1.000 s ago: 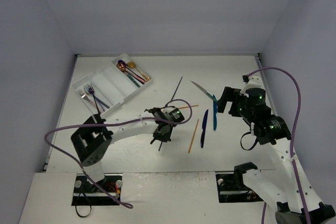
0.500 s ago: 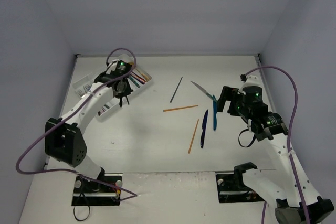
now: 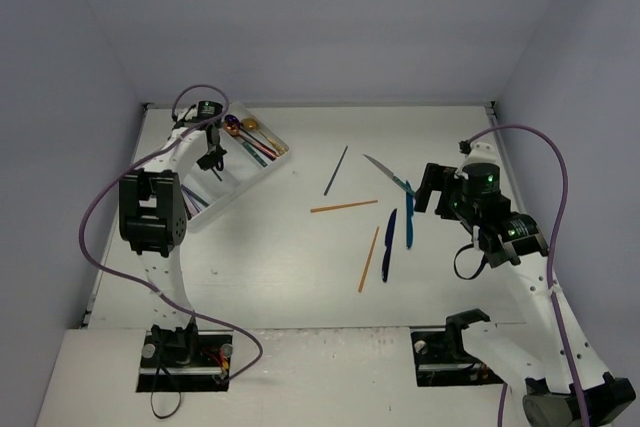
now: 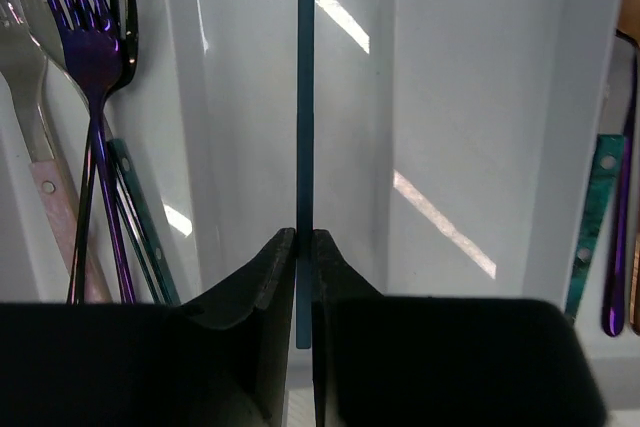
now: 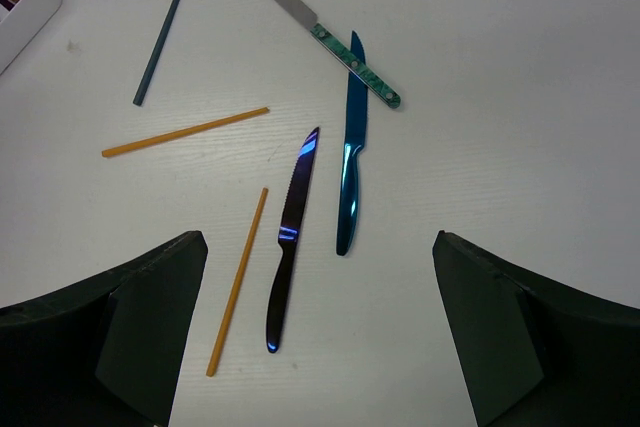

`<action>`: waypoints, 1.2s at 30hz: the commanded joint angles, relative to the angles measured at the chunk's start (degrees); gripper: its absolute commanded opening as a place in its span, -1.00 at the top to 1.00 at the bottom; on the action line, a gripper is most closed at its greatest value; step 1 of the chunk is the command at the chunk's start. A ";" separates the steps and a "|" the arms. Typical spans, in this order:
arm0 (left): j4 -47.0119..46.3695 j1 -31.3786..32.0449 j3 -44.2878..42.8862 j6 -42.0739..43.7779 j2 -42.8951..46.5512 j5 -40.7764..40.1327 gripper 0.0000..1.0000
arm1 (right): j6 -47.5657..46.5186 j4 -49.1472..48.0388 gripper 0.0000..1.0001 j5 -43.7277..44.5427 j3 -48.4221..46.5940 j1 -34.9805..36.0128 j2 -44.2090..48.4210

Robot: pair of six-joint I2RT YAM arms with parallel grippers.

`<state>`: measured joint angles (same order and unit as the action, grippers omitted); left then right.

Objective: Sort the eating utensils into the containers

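The left tool (image 4: 305,242), arm stretched far forward, pinches a teal chopstick (image 4: 305,97); the right tool (image 5: 315,242) hangs with jaws wide apart.

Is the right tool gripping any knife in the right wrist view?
No, the right tool stands wide open, and the purple knife, blue knife and green-handled knife all lie free on the table.

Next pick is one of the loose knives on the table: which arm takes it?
Right: the right gripper hangs open close by the blue knife and purple knife, while the left gripper is shut on a teal chopstick over the tray.
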<state>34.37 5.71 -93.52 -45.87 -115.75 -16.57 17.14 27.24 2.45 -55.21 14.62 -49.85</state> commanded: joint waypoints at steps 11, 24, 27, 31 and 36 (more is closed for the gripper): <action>-1.49 5.20 -1.56 5.18 7.56 1.83 0.02 | -3.88 -2.46 -0.90 2.38 -4.76 -0.73 -2.68; 1.20 42.93 2.93 5.74 11.36 4.85 0.02 | -3.78 -2.46 -0.90 0.56 -5.37 -0.47 -0.89; 1.29 48.72 1.51 4.76 9.35 6.91 0.02 | -3.65 -2.46 -0.90 0.67 -5.42 -0.01 -0.71; 1.25 55.47 -0.69 3.88 4.89 8.11 0.02 | -2.89 -2.52 -0.90 0.98 -5.20 0.08 -0.43; 1.31 58.81 -2.46 2.73 0.29 9.44 0.03 | -1.60 -2.46 -0.90 1.34 -4.12 0.21 -0.24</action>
<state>35.27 62.17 -92.52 -41.42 -114.37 -8.10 13.93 27.29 3.28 -58.30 14.33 -50.67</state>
